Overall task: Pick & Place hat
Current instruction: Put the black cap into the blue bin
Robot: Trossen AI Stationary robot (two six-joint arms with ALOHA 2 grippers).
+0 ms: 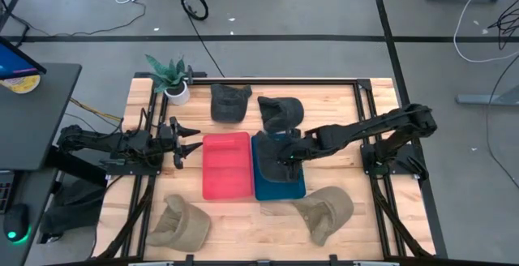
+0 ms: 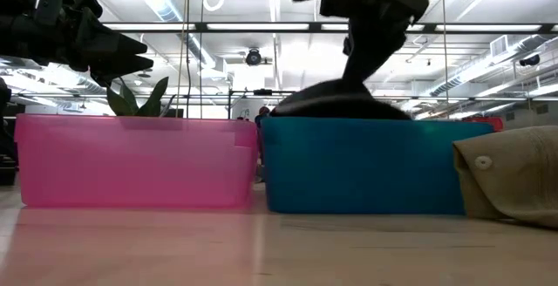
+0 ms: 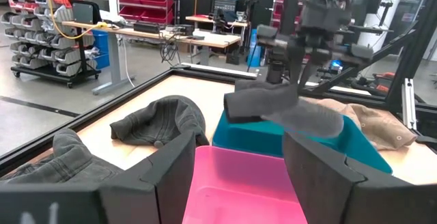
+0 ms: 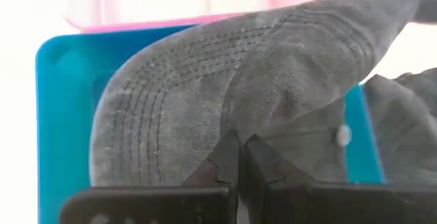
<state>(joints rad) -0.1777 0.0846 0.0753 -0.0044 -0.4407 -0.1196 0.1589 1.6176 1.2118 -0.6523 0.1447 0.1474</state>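
Note:
A dark grey cap (image 4: 259, 80) hangs over the blue bin (image 1: 278, 186) at the table's middle, and my right gripper (image 1: 289, 156) is shut on it. From the low view the cap (image 2: 336, 103) shows just above the bin's rim (image 2: 366, 125). The pink bin (image 1: 225, 165) stands directly left of the blue one. My left gripper (image 1: 195, 140) hovers open at the pink bin's left side and touches nothing. Two more dark caps (image 1: 229, 101) (image 1: 280, 110) lie on the table beyond the bins. My right gripper pinches a fold of the cap's crown cloth (image 4: 237, 134) between its two shut fingers, coming from above and slanting down. The stitched brim (image 4: 143, 125) juts out to one side over the blue bin. Whether the cap's underside rests in the bin does not show.
Two tan caps (image 1: 180, 220) (image 1: 326, 211) lie near the table's front edge. A potted plant (image 1: 172, 79) stands at the far left corner. A black frame (image 1: 357, 87) borders the table. Bare wood shows right of the blue bin.

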